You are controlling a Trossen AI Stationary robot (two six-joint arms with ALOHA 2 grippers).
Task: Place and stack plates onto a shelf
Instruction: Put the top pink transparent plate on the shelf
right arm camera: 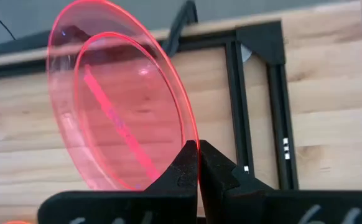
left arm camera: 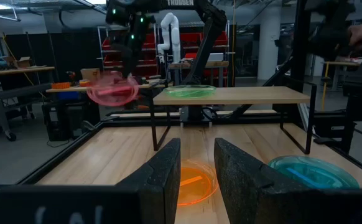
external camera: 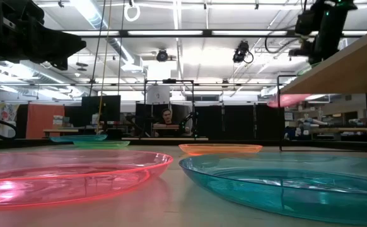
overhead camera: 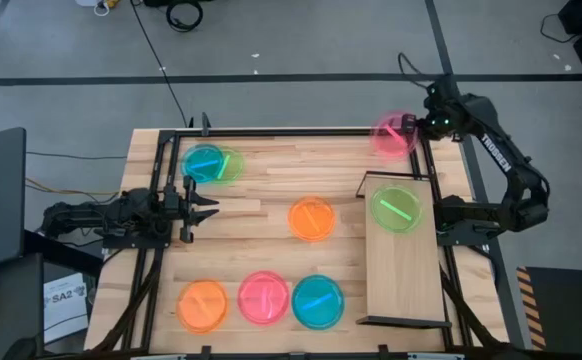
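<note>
In the low view we see little of the shelf [external camera: 335, 74]: only its underside edge slants across the upper right of the frame, and the arms are dark shapes cut off by the top edge. In the high view the pink plate [overhead camera: 395, 136] in the air at the upper right is smeared, so we cannot make out its outline there. The right wrist view shows it best: a translucent pink plate [right arm camera: 116, 99], tilted steeply on edge, its rim pinched between the right gripper [right arm camera: 198, 163] fingers, which press together on it. It hangs over the table's far right corner, just beyond the shelf's far end.

The shelf [overhead camera: 406, 285] is a light-wood board on a thin black frame along the right side of the high view, with one green plate [overhead camera: 396, 209] lying flat on its far half.

The left gripper [overhead camera: 193, 208] waits at the left of the high view, high over the table [overhead camera: 271, 170]; its fingers [left arm camera: 162, 180] stand apart with nothing between them.

On the table we see a teal plate overlapping a green one [overhead camera: 211, 164] at the upper left, an orange plate [overhead camera: 312, 219] in the middle, and a row along the lower edge: orange [overhead camera: 202, 304], pink [overhead camera: 263, 297], teal [overhead camera: 317, 301]. A black frame [overhead camera: 301, 130] runs around the table. In the low view a person [external camera: 166, 117] sits far off in the room.
</note>
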